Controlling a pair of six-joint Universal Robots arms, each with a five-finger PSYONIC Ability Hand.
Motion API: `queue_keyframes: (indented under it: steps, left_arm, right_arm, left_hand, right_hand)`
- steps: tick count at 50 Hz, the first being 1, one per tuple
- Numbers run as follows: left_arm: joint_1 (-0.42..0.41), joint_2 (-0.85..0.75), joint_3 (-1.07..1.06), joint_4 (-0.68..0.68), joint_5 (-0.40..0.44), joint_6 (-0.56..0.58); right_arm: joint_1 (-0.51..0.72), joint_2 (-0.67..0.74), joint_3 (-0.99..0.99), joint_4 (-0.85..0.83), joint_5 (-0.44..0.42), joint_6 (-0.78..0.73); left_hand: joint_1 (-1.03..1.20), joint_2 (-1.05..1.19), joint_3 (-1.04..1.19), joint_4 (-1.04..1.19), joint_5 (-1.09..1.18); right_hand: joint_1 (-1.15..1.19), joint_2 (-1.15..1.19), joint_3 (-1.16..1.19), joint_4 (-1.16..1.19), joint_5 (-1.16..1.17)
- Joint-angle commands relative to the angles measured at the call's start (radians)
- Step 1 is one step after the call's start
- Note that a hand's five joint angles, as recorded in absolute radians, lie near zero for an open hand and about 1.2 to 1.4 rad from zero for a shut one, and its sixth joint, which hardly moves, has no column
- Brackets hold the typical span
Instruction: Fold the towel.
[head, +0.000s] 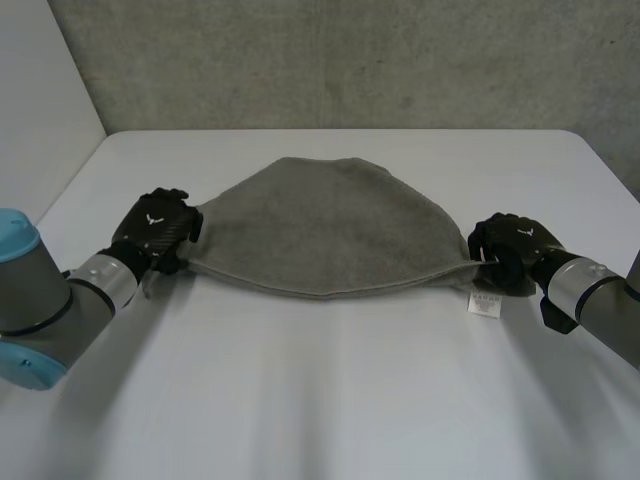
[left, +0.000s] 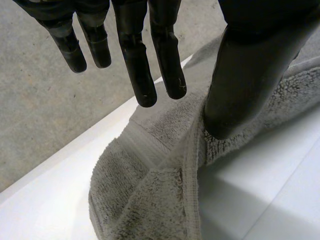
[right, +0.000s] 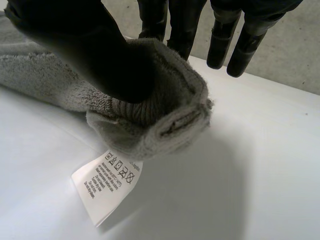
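Note:
A grey towel (head: 330, 235) lies folded on the white table (head: 320, 400), its rounded fold towards the far side and its near edge stretched between my two hands. My left hand (head: 155, 228) is at the towel's left corner. In the left wrist view its fingers (left: 135, 65) are straight and lifted off the towel (left: 150, 200), and only the thumb (left: 250, 75) rests on the hem. My right hand (head: 510, 250) is at the right corner. There the thumb (right: 100, 50) pinches the bunched corner (right: 165, 120) against the fingers behind it. A white care label (right: 107, 182) hangs from that corner.
The care label (head: 486, 305) lies on the table just in front of the right hand. A grey wall (head: 330, 60) stands behind the table's far edge. Bare table spreads in front of the towel and to both sides.

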Motion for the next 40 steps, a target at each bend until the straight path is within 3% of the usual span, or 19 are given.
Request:
queue_keyframes:
  steps: [1,16,25,35,37,39,40]
  left_arm:
    - [0.0,-0.029,0.022,-0.001,-0.018,0.002]
    - [0.0,-0.046,0.011,-0.01,-0.035,0.007]
    - [-0.002,-0.074,0.016,-0.013,-0.096,0.106]
    - [-0.002,-0.083,0.025,-0.021,-0.103,0.12]
    - [-0.002,-0.086,0.028,-0.026,-0.103,0.12]
    - [-0.002,-0.086,0.037,-0.039,-0.103,0.12]
    - [-0.002,-0.086,0.037,-0.039,-0.103,0.12]
  right_arm:
    - [-0.003,-0.012,0.002,0.003,-0.001,0.0]
    - [-0.004,-0.035,0.017,-0.002,0.004,0.005]
    - [-0.013,-0.045,0.022,-0.006,0.016,0.014]
    - [-0.024,-0.045,0.016,-0.02,0.019,0.065]
    - [-0.03,-0.045,0.013,-0.019,0.019,0.068]
    - [-0.03,-0.045,0.013,-0.017,0.019,0.062]
    - [-0.03,-0.045,0.013,-0.017,0.019,0.062]
  left_hand:
    - [-0.06,-0.07,-0.058,-0.066,-0.052]
    - [-0.063,-0.073,-0.058,-0.066,-0.055]
    - [-0.002,-0.011,-0.058,-0.066,0.007]
    - [0.087,0.077,-0.058,-0.066,0.095]
    - [0.145,0.136,-0.058,-0.066,0.154]
    - [0.495,0.486,-0.058,-0.066,0.504]
    - [0.498,0.488,-0.058,-0.066,0.506]
  right_hand:
    - [0.067,0.082,-0.052,-0.076,0.059]
    - [0.067,0.082,-0.052,-0.076,0.059]
    - [0.067,0.082,-0.052,-0.076,0.059]
    - [0.067,0.082,-0.052,-0.076,0.059]
    - [0.067,0.082,-0.052,-0.076,0.059]
    - [0.067,0.082,-0.052,-0.076,0.059]
    - [0.067,0.082,-0.052,-0.076,0.059]
